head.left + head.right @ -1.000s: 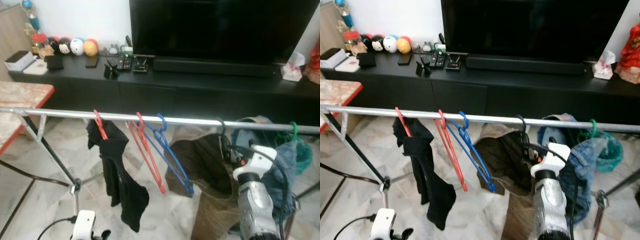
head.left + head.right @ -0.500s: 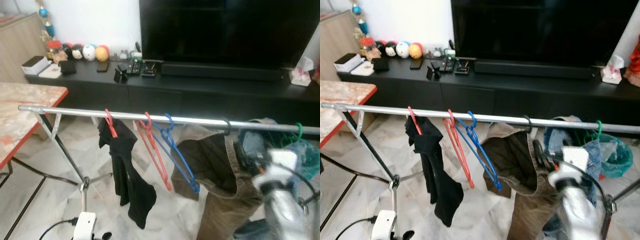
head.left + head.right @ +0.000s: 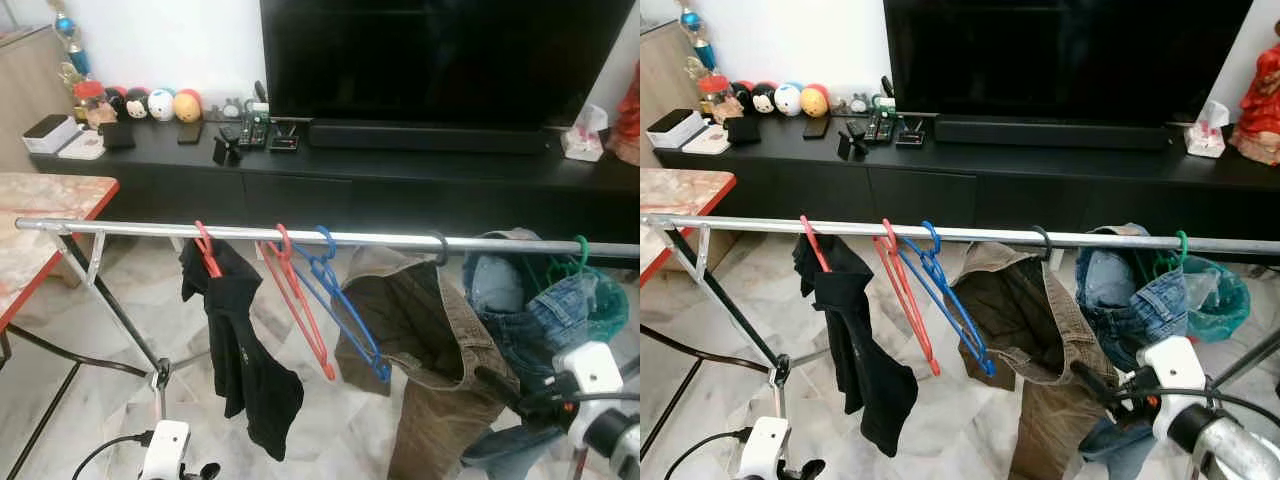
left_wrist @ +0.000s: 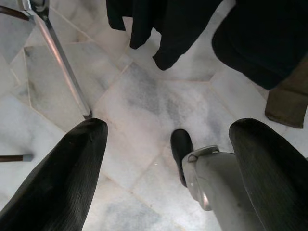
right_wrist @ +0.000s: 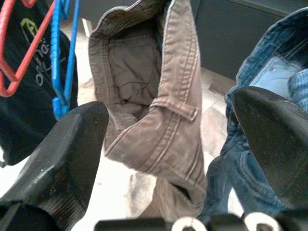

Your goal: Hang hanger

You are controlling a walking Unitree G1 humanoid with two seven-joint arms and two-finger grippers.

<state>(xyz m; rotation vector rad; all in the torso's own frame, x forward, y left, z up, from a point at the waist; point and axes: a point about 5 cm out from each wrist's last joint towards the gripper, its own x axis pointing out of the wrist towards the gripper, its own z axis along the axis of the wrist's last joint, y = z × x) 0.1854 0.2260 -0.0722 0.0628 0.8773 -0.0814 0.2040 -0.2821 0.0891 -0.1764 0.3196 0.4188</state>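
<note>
My right gripper (image 5: 168,144) sits low in front of the rail (image 3: 300,237), its two black fingers (image 5: 62,154) spread wide with nothing between them. Just beyond them hang the brown trousers (image 3: 440,350) on a dark hanger (image 3: 438,245) hooked over the rail, with the blue jeans (image 3: 525,310) beside them on a green hanger (image 3: 580,252). Further toward my left side on the same rail hang an empty blue hanger (image 3: 345,305), an empty red hanger (image 3: 300,305), and another red hanger (image 3: 205,250) carrying a black garment (image 3: 245,360). My left gripper (image 4: 163,173) hangs down by the marble floor (image 4: 144,96), fingers also wide apart and empty. Behind the rail stands a long black TV cabinet (image 3: 400,175) with a television (image 3: 430,55), remote controls (image 3: 250,128), round toy figures (image 3: 150,102) and a tissue box (image 3: 582,140).
</note>
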